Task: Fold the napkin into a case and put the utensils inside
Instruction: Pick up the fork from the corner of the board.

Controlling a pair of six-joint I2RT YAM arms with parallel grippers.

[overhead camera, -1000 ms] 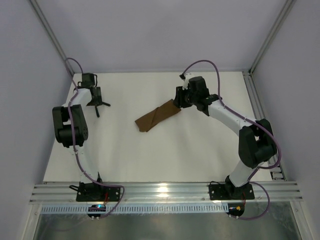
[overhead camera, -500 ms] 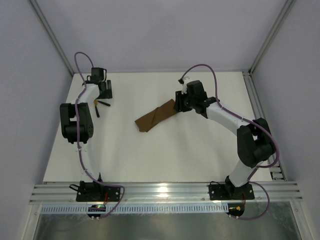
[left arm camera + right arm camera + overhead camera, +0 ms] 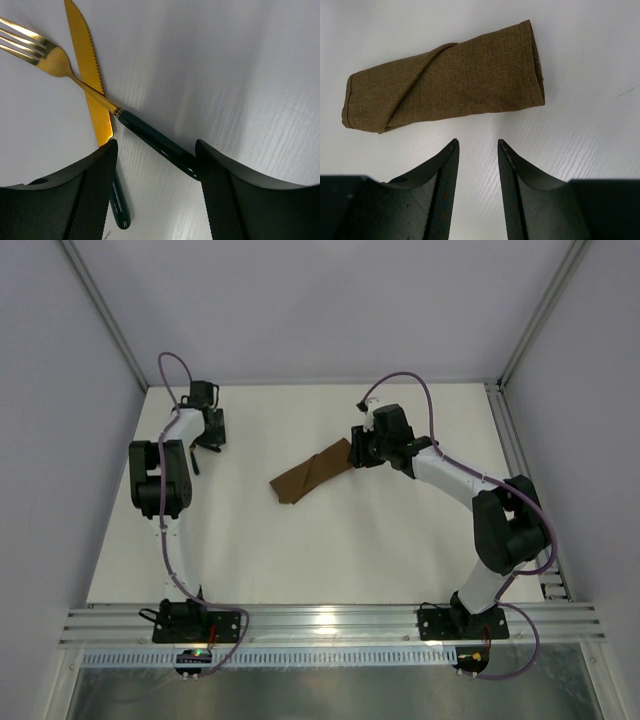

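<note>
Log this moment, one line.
left pincer: open, straddling fork handle | right pincer: open, empty, near case | fork crossed over knife, outside case

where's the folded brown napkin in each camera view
Top external: the napkin lies mid-table, slanting up toward the right gripper.
Left wrist: not in it.
Right wrist: the napkin lies across the upper half, just beyond the right gripper.
Shared landmark: the right gripper, next to the napkin in both.
</note>
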